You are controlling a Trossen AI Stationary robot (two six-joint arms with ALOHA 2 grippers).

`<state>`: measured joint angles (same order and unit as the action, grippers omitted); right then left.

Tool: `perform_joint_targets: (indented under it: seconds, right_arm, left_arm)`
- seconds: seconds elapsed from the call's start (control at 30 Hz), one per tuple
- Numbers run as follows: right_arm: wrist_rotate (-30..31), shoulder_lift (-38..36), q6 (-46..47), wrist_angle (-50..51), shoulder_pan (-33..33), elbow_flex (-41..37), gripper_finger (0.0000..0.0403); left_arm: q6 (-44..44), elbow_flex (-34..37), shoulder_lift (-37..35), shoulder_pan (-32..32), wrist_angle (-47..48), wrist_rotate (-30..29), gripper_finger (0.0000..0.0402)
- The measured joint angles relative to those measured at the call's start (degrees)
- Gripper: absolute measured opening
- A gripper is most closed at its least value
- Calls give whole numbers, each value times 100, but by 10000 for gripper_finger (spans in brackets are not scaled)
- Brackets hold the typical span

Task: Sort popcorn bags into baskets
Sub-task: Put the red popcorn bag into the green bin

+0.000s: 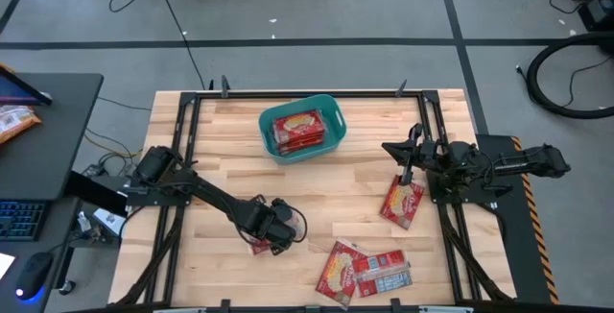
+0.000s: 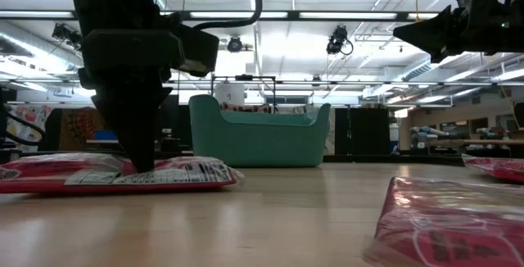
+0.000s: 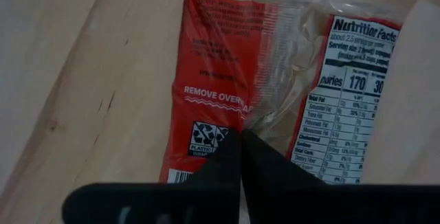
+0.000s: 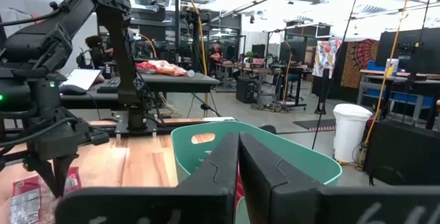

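Note:
A red popcorn bag (image 1: 257, 247) lies flat on the table at the near left, printed back up (image 3: 220, 66). My left gripper (image 1: 276, 228) stands on it, pointing down, with its fingers shut (image 3: 240, 136). My right gripper (image 1: 395, 150) is shut and empty (image 4: 239, 141), held above the table at the right, facing the basket. The teal basket (image 1: 331, 111) stands at the far middle with red bags (image 1: 297, 129) inside. Another bag (image 1: 403, 203) lies flat below the right gripper, and two more bags (image 1: 336, 273) (image 1: 384, 275) lie at the near edge. My left gripper comes from above, pointing down, with its shut fingertips on the middle of the bag's back (image 3: 249, 117), beside the nutrition label. The wrapper film puckers toward the tips, as if a little fold is pinched. The bag lies flat on the table (image 2: 164, 175).
The table's metal frame rails (image 1: 187, 140) run along both sides. A bag (image 2: 446, 222) lies close to the low camera at the near right. Bare wood (image 1: 326, 193) lies between the basket and the near bags.

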<state>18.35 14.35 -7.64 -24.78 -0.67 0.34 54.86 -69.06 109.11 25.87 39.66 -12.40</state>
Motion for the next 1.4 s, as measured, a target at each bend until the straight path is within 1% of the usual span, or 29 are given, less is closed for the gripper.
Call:
perform_joint_targets:
  seconds: [0.1,0.37,0.43,0.57,0.87,0.97,1.13,1.3,1.4]
  right_arm:
    - [0,0,2,1,-2,0,20]
    - [0,0,0,1,0,0,20]
    - [0,0,2,0,0,0,20]
    - [0,0,2,1,-1,0,20]
    - [0,0,2,0,-2,0,20]
    - [0,0,1,1,-2,0,20]
    - [1,-2,2,2,0,0,20]
    - [0,-1,0,1,-2,0,20]
    - [1,-1,2,0,-1,0,20]
  left_arm:
    - [-10,13,-149,-19,48,-36,4]
    - [-91,6,-615,-130,52,-556,2]
    - [-183,4,-702,-161,56,-600,2]
    - [-336,3,-791,-252,-16,-660,1]
    - [-968,-2,-833,-543,-142,-793,1]
    - [-1368,-141,-887,-708,-204,-834,1]
    - [-2355,-765,-899,-1074,-153,-1050,1]
    - [-3503,-1400,-903,-1650,29,-1329,0]
    - [-4177,-1659,-907,-2081,150,-1393,0]
